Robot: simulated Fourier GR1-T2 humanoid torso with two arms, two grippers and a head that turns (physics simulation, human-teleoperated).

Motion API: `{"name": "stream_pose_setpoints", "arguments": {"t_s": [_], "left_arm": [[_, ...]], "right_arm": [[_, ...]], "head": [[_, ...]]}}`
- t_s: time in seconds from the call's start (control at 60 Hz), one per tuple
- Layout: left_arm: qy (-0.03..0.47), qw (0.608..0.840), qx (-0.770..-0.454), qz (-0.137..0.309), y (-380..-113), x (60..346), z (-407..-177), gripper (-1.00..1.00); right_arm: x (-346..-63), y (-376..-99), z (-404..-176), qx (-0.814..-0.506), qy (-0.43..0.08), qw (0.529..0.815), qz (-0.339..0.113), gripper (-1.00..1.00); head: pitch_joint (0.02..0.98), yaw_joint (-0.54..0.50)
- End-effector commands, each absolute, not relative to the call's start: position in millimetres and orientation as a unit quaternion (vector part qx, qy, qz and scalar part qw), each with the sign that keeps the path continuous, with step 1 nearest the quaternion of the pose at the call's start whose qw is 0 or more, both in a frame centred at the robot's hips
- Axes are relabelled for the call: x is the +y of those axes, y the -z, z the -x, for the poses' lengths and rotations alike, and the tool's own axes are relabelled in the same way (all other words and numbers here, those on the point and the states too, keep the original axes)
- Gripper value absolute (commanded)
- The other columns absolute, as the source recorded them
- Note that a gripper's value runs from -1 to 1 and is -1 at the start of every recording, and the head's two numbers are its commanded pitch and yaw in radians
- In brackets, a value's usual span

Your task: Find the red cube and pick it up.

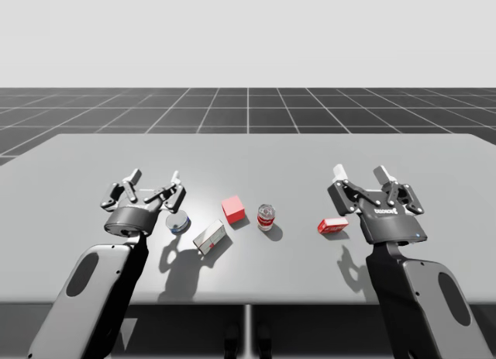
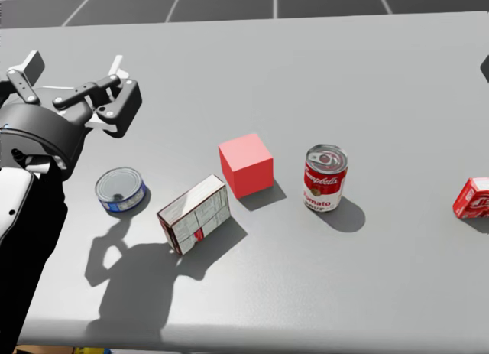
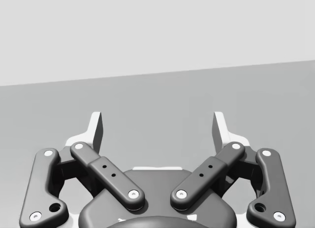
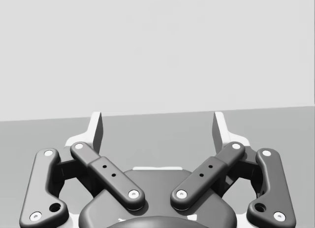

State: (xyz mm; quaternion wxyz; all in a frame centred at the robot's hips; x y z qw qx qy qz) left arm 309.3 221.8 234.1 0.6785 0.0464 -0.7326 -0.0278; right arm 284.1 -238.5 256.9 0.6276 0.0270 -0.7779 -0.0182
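The red cube (image 1: pixel 233 210) (image 2: pixel 246 165) rests on the grey table (image 1: pixel 256 153) near its middle. My left gripper (image 1: pixel 155 179) (image 2: pixel 75 71) (image 3: pixel 157 127) hovers open to the cube's left, above and behind a flat blue tin, nothing between its fingers. To the right, my right gripper (image 1: pixel 361 175) (image 4: pixel 157 127) stands open too, empty, beyond a small red box.
A flat blue tin (image 1: pixel 177 222) (image 2: pixel 121 189) lies under the left hand. A white carton (image 1: pixel 210 236) (image 2: pixel 195 213) lies in front of the cube. A red-and-white can (image 1: pixel 266 217) (image 2: pixel 325 177) stands right of the cube. A small red box (image 1: pixel 333 226) (image 2: pixel 474 198) lies by the right gripper.
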Motion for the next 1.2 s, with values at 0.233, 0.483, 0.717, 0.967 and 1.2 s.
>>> {"name": "stream_pose_setpoints", "arguments": {"t_s": [0.233, 0.483, 0.717, 0.967, 1.2], "left_arm": [[0.088, 0.738, -0.667, 0.048, -238.1, 196.9, -289.8, -1.00], [0.216, 0.793, -0.555, 0.130, -251.5, 170.0, -269.4, -1.00], [0.283, 0.806, -0.501, 0.139, -244.2, 153.9, -273.4, -1.00], [0.302, 0.823, -0.462, 0.133, -222.4, 136.9, -287.5, -1.00], [0.307, 0.834, -0.444, 0.115, -205.8, 127.5, -301.8, -1.00]], "right_arm": [[-239.4, -255.0, -285.8, -0.774, 0.022, 0.632, -0.023, -1.00], [-240.0, -254.3, -286.8, -0.774, 0.022, 0.632, -0.022, -1.00], [-241.4, -254.5, -286.8, -0.774, 0.022, 0.633, -0.022, -1.00], [-242.0, -254.5, -287.3, -0.774, 0.021, 0.632, -0.022, -1.00], [-242.4, -254.4, -287.5, -0.775, 0.021, 0.632, -0.022, -1.00]], "head": [[0.795, 0.09], [0.782, 0.08], [0.783, 0.08], [0.781, 0.08], [0.781, 0.07]]}}
